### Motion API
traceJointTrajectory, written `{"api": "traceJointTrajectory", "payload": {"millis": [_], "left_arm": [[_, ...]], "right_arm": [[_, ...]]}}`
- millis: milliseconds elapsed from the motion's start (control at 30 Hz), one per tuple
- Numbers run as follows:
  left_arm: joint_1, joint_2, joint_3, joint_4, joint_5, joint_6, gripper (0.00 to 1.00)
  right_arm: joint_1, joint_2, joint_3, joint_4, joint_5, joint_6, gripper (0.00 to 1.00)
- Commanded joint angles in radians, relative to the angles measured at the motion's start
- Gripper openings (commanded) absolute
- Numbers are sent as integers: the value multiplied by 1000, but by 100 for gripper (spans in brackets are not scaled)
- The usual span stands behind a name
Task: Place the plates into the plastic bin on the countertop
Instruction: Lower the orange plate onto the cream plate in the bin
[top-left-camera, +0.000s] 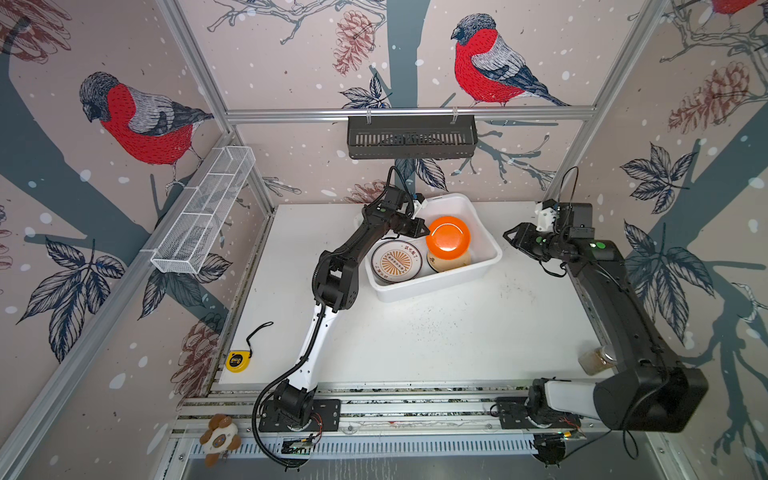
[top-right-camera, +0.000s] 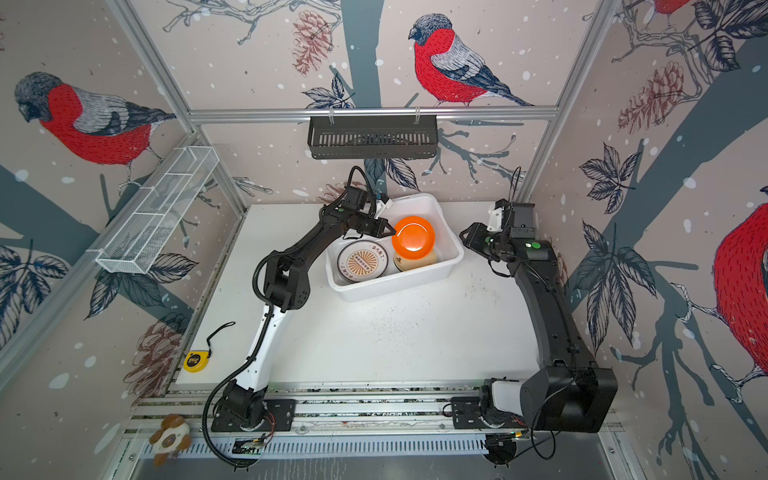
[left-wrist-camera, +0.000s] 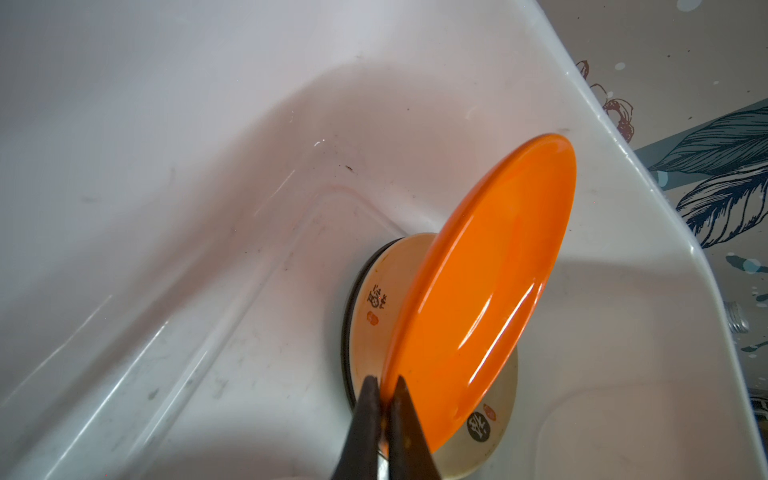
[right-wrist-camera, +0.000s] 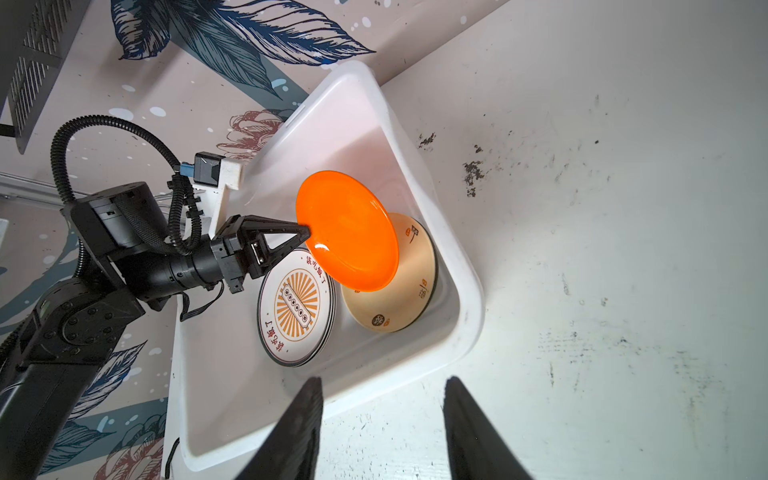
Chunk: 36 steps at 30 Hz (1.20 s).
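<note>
On the surface (top-left-camera: 436, 340), the bin (top-left-camera: 436, 289), and the orange plate (top-left-camera: 448, 237) held inside it by my left hand (left-wrist-camera: 384, 384).
I see the bin standing near the surface's back edge. In its left half lies a stack of sunburst plates (top-left-camera: 396, 262). Just beside them is a cream plate (top-left-camera: 453, 264) with a dark rim showing beneath. The orange plate hangs tilted over the cream one; I cannot tell if they touch. My left hand is clenched on its rim. My right hand (right-wrist-camera: 382, 399) hovers outside the bin's right wall, fingers spread, grasping nothing.
</note>
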Motion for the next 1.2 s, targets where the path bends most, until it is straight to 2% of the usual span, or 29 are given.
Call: {"api": "traceJointTrajectory", "payload": {"millis": [0,1167], "left_arm": [[-5,8,-3,30,21,-11,0],[-30,27,-47,-11,46,-12,2]], "right_arm": [[7,1,-7,14,15,24,49],[20,-18,-80,51,6,27,49]]}}
